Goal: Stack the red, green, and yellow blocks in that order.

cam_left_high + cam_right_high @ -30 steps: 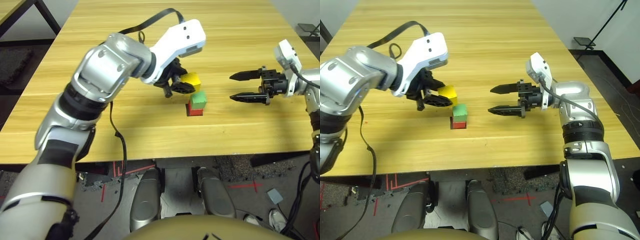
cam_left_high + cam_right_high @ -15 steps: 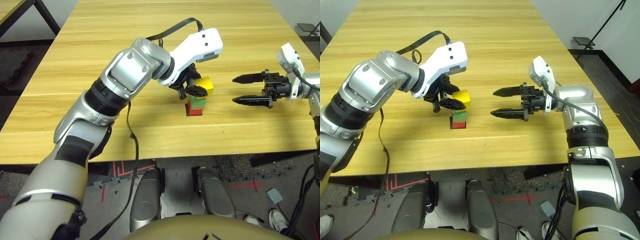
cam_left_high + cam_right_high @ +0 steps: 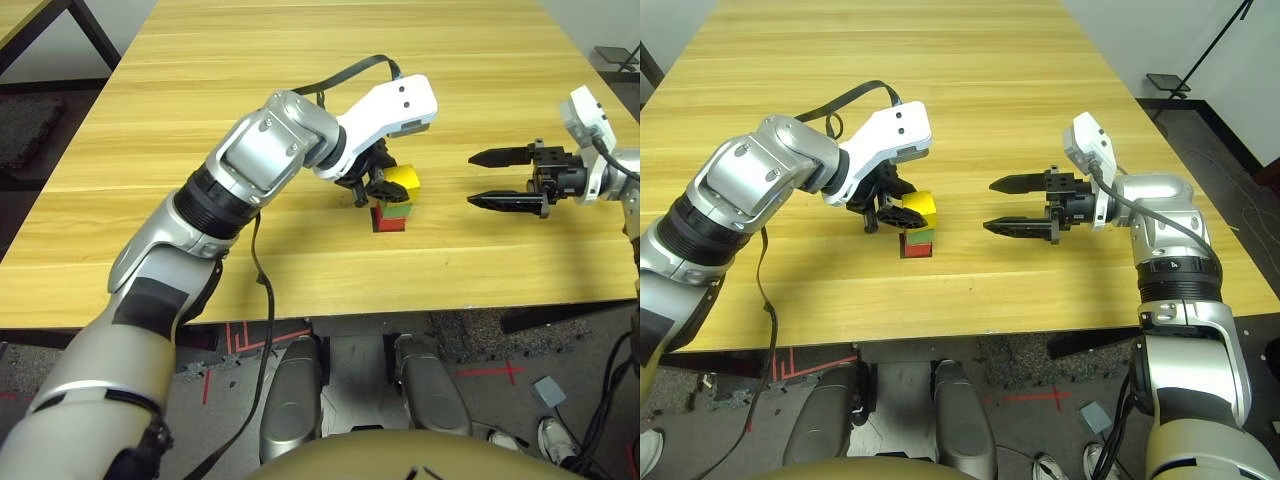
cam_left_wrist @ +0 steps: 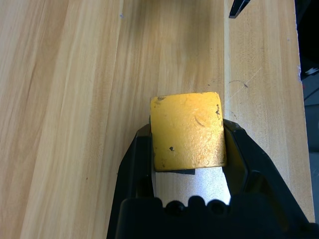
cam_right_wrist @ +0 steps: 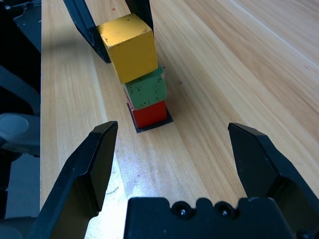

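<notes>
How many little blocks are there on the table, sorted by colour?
Red block: 1
Green block: 1
Yellow block: 1
Total: 3 blocks

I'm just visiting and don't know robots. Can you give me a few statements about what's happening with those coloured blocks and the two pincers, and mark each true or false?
1. The left pincer grips the yellow block. True.
2. The green block sits on the red block. True.
3. The right pincer holds the green block. False: it is open and holds nothing, off to the side of the stack.
4. The red block lies alone at the table's far edge. False: it is the bottom of the stack, on a flat black square patch.
5. The yellow block is above the green one. True.
</notes>
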